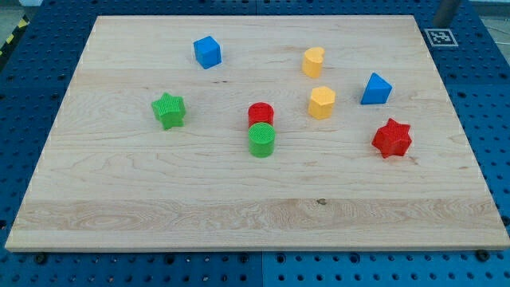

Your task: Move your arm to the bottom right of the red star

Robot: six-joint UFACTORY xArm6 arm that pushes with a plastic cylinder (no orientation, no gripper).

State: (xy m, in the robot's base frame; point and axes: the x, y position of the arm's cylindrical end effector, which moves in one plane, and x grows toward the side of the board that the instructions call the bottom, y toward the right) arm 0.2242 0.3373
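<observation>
The wooden board [255, 215] fills most of the view, lying on a blue perforated table [32, 80]. At the far right corner a dark object [448, 11] pokes in from the top edge, beside a small black-and-white marker tag [439, 37]; it may be part of my rod, but I cannot tell, and my tip itself does not show anywhere over the board. So I cannot say where my tip stands relative to the blocks, and it pushes nothing that I can see.

By my judgement the task is barely begun, if at all. The red star [392, 138] sits at the right side of the board, at middle depth, well apart from the board's right edge. The bare wood just near and right of it, where my tip should end up, has nothing standing on it. What is left is the whole approach: bring the tip down past the star's right side to that spot without nudging it.

Counting the blocks, eight in all:
- Two blue: a cube [207, 52] far left, and a wedge-like blue block [376, 88] just far-left of the red star.
- Two yellow: one rounded [313, 61], one hexagonal [322, 103], near each other.
- Two green: a star [168, 110] at left, a cylinder [261, 139] in the middle.
- Two red: the star, and a cylinder [260, 115] touching the green cylinder's far side.
</observation>
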